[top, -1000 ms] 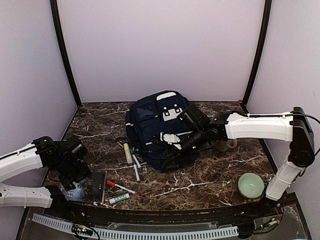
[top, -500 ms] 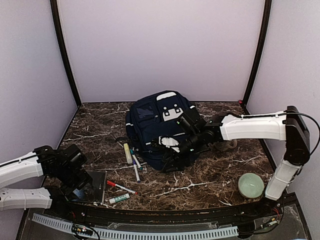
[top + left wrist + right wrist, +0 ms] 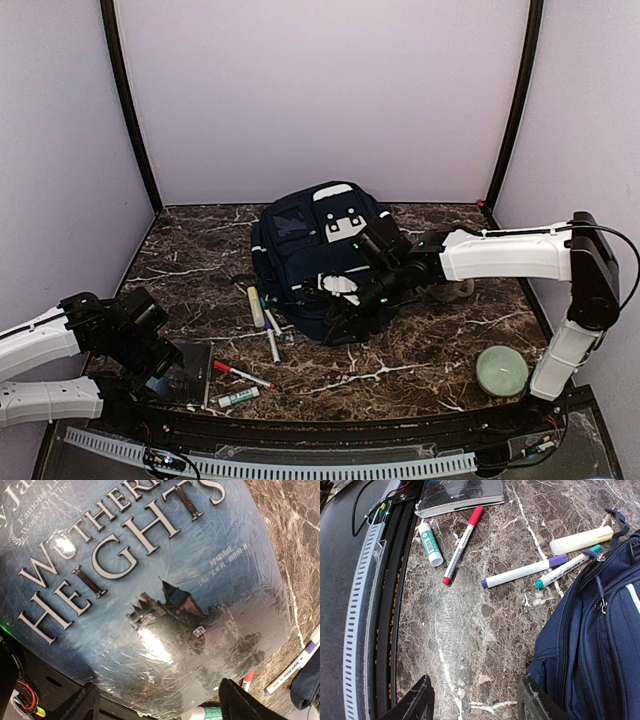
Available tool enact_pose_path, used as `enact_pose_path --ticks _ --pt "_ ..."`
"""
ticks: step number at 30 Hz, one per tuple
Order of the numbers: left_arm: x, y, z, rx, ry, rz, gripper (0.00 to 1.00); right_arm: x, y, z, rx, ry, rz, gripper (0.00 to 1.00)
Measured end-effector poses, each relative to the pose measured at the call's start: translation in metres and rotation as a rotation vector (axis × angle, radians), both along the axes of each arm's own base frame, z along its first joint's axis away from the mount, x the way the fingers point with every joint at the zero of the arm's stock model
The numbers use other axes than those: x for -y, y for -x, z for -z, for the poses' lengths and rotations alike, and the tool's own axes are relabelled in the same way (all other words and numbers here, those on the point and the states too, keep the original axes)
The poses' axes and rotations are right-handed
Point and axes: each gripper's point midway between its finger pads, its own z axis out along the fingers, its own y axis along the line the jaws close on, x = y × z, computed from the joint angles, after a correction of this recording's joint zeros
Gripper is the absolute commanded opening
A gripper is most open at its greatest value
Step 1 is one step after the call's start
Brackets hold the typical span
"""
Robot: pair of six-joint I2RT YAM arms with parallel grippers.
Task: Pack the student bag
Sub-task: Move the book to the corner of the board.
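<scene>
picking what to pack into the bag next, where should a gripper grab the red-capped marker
Take the red-capped marker at mid-barrel, coming straight down from above with the jaws across its width. It lies flat on the table, with bare marble on both sides there; its cap end sits close to the book.

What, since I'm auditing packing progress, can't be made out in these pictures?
Inside of the student bag: top view, its own fabric covers it; packed contents unseen.
Book cover: left wrist view, frame edges cut off the author line.
Small object behind the right arm: top view, mostly hidden by the arm.
Pale green round item: top view, too small to identify.
</scene>
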Motion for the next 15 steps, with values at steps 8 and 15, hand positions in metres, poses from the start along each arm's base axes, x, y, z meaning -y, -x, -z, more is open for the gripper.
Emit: enact_pose_path --ticks 8,15 --pt "0.002 0.008 0.009 -0.022 0.031 -0.018 0.86 0.001 0.001 0.001 -0.005 0.005 -0.004 0.56" --pt "0.005 0.002 0.014 -0.08 -0.018 0.019 0.88 0.003 0.003 0.01 -0.027 0.031 -0.005 0.57"
